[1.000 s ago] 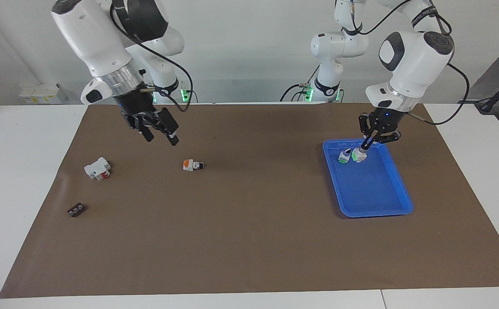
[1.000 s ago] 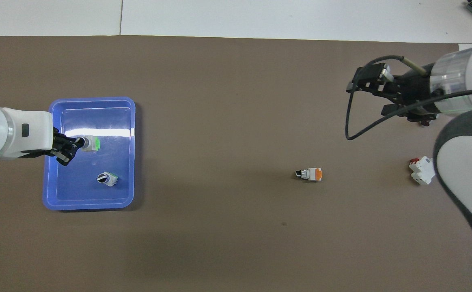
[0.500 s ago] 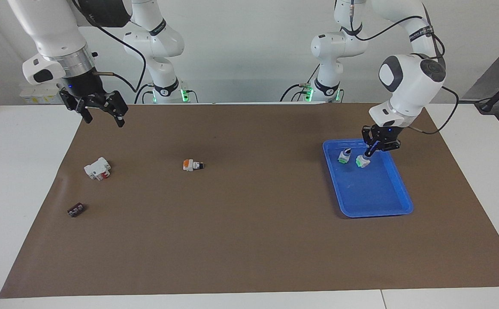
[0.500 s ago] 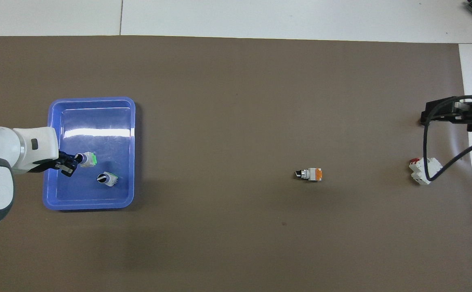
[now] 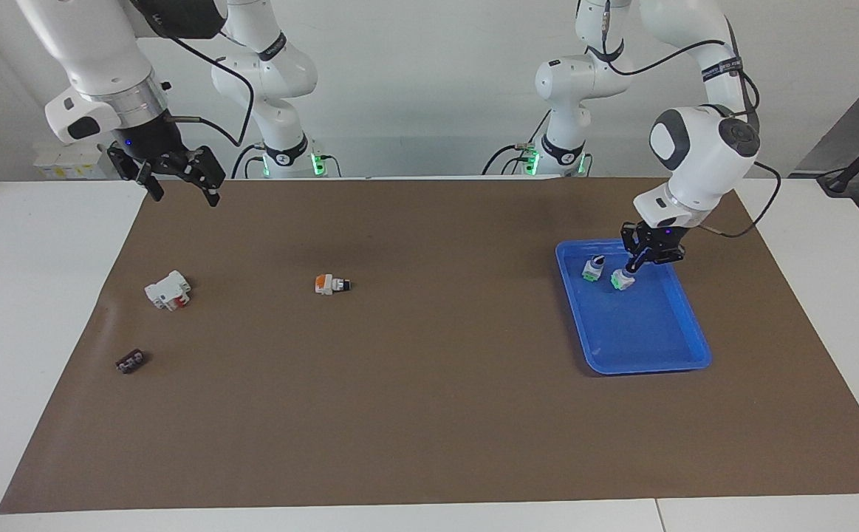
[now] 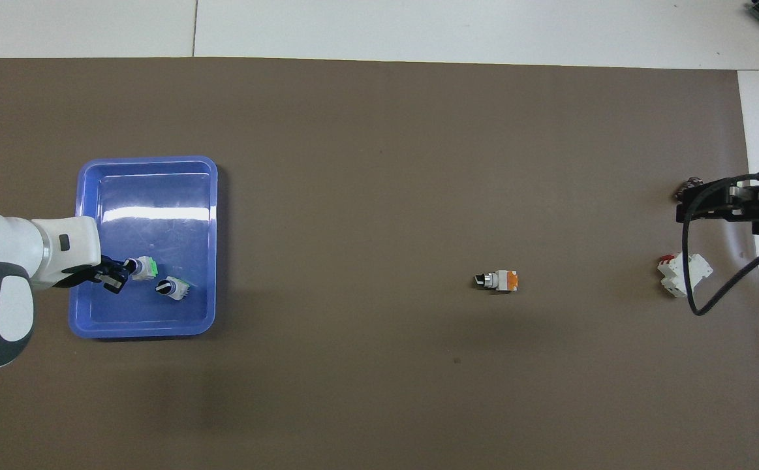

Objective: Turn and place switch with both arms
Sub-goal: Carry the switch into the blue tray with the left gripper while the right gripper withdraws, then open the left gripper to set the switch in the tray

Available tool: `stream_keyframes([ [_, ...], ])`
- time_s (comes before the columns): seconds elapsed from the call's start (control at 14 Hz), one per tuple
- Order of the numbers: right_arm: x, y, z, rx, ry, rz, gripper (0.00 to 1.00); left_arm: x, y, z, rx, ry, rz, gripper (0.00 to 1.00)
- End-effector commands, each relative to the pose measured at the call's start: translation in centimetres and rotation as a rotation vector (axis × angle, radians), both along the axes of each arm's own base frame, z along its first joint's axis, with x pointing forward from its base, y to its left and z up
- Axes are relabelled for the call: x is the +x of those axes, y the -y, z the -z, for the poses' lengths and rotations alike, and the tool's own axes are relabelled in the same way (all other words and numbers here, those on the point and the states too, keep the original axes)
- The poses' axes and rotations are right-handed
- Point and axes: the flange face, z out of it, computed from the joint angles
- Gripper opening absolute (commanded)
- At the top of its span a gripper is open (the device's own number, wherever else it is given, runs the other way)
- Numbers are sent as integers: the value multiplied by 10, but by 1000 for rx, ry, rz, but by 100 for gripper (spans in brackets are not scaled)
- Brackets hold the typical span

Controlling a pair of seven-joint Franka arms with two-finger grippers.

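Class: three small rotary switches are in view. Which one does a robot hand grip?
The green-based switch in the blue tray, gripped at its knob by the left hand. Its green twin stands free beside it; the orange-based switch lies on the mat.

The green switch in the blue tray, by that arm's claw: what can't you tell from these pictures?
- Both views: too small to tell whether the green switch held by the left gripper rests on the blue tray.
- Overhead view: the right gripper partly covers the small dark part.
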Motion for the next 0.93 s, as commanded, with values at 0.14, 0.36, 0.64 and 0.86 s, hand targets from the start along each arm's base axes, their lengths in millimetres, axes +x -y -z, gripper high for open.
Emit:
stream_keyframes([
  [0.14, -5, 5, -6, -32, 9, -24, 100, -6, -1, -2, 22, 20, -27, 69],
  [0.36, -6, 5, -5, -30, 6, -23, 100, 0, -2, -12, 19, 29, -69, 100],
  [0.64, -7, 7, -3, -22, 0, -14, 100, -12, -1, -44, 21, 21, -287, 100],
  [0.86, -7, 6, -4, -20, 2, -12, 100, -2, 7, -90, 13, 25, -424, 100],
])
